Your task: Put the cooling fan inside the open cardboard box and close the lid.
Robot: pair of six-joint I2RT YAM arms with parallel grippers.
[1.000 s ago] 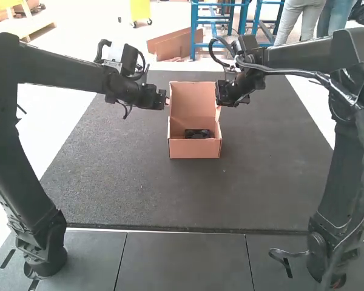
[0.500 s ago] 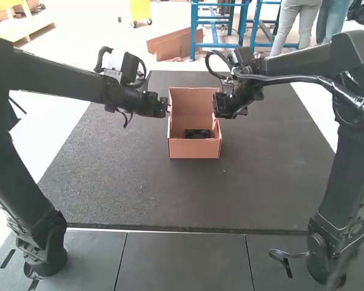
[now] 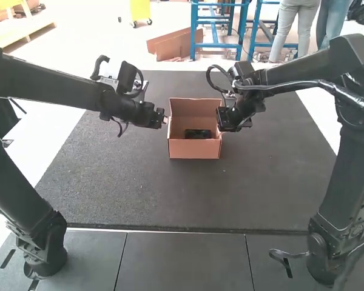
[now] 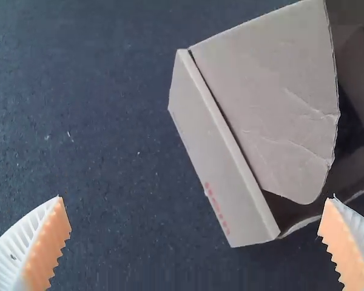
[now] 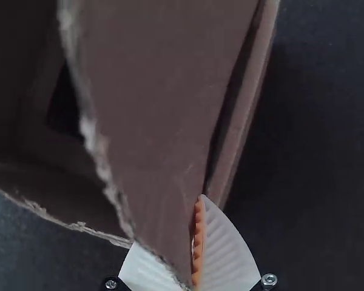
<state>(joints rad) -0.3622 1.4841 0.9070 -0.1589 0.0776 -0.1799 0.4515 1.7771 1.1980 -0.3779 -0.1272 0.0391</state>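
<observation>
Cardboard box (image 3: 194,147) sits mid-mat (image 3: 127,182), lid (image 3: 194,108) raised at its 12 o'clock edge. Cooling fan (image 3: 197,133) lies inside on the box floor. My left gripper (image 3: 162,117) hangs at the box's 9 o'clock, just beside the wall, fingers (image 4: 42,242) spread wide, nothing between them. My right gripper (image 3: 223,119) is at 3 o'clock, clamped on a side flap (image 5: 164,121), with the cardboard pinched against the orange pads (image 5: 198,230).

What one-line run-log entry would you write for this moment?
black cooling fan: inside open brown cardboard box | left claw: open, beside box | right claw: shut on box flap
</observation>
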